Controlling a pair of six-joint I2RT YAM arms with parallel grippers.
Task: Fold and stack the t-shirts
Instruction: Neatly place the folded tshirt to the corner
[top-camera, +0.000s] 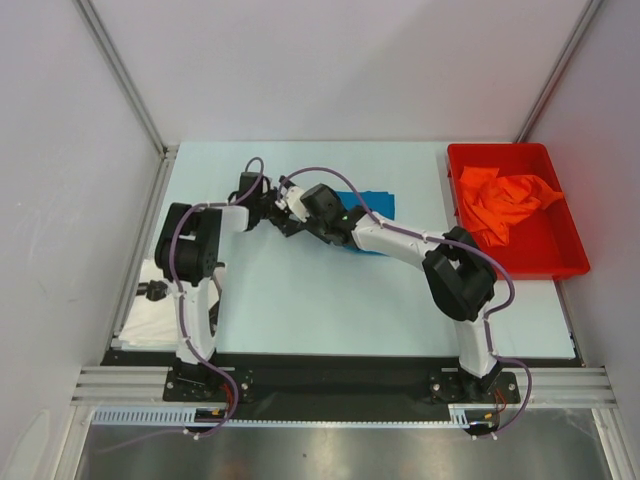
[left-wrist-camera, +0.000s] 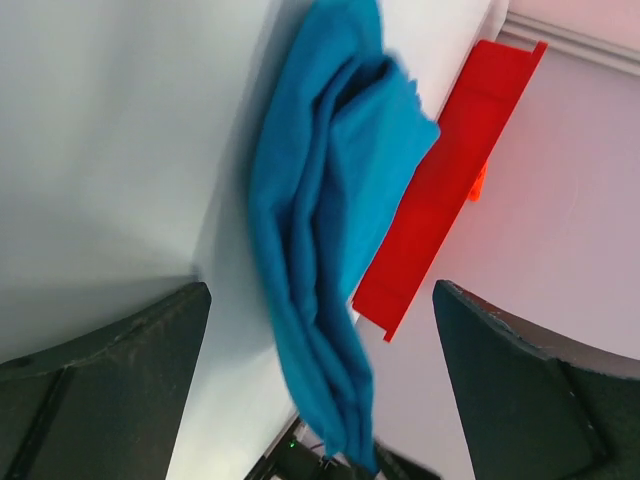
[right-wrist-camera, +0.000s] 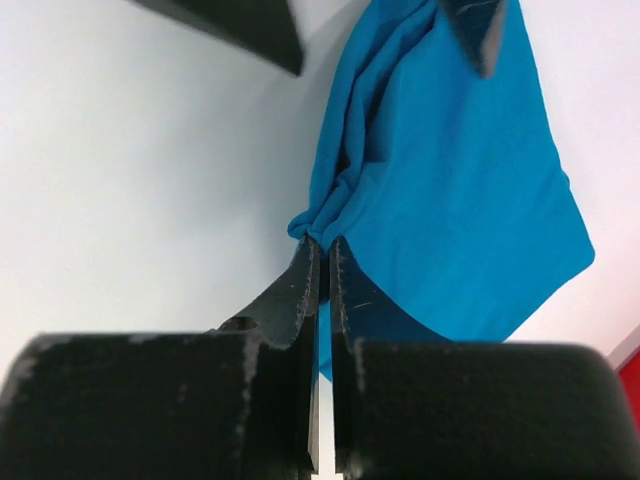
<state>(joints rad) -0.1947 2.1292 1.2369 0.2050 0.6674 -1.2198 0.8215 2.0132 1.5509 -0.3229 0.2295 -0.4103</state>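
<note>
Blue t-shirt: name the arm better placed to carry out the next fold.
Right, most likely. The right gripper is shut on a bunched edge of the blue t-shirt, so it can drag that edge over. The left gripper is open, gripping nothing.

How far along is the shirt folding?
Done: nothing is clearly stacked. A white shirt lies flat at the far left, but I can't tell if it is folded.
In hand: the right pincer is shut on a bunched edge of the blue shirt. The left pincer is open, facing it.
Left: the orange shirt lies crumpled in the red bin. Then stacking.
</note>
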